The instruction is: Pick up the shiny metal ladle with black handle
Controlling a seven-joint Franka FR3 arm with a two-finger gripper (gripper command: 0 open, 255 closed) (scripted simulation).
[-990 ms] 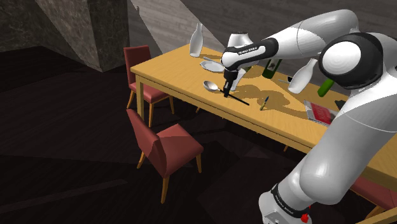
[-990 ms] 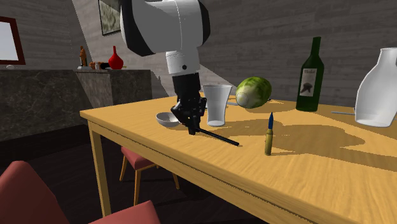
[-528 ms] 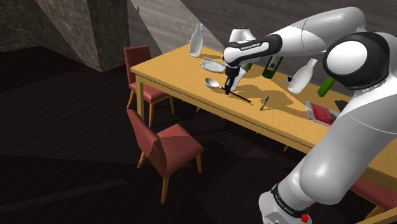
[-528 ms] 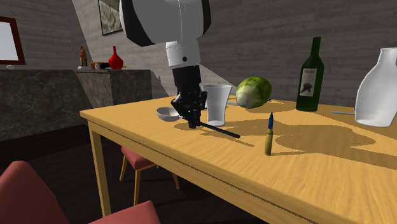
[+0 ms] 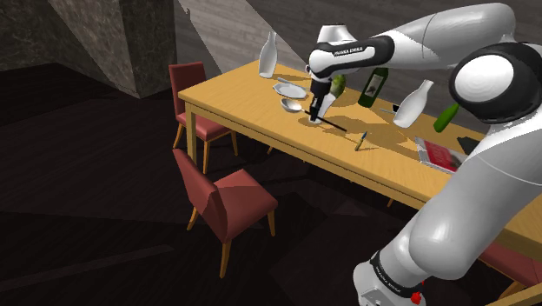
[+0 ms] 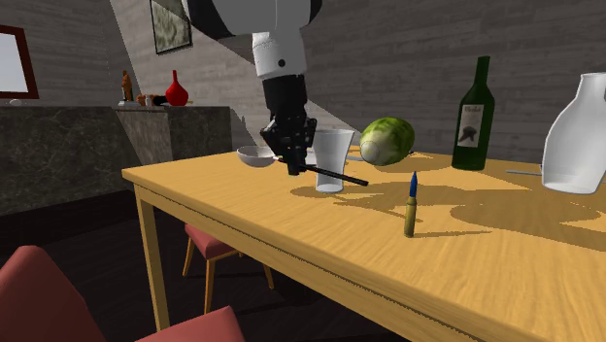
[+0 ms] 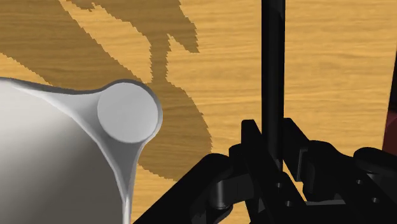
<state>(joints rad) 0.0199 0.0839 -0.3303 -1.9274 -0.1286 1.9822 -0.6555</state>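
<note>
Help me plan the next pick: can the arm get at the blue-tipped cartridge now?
Probably not to grasp it: the jaws are shut on the ladle, by its black handle. The cartridge stands apart on the table, approach open.

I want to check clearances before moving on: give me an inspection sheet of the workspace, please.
Surface: wooden table, the arm's shadows across it.
Job's things: ladle, pale bowl, black handle, clear of the table, about level.
Clutter: glass, green round fruit, dark bottle, white jug, upright cartridge, plate.
Grippers: gripper shut on the ladle's handle.
Cables: nothing seen.
Surroundings: red chairs, stone walls, sideboard with a red vase.
</note>
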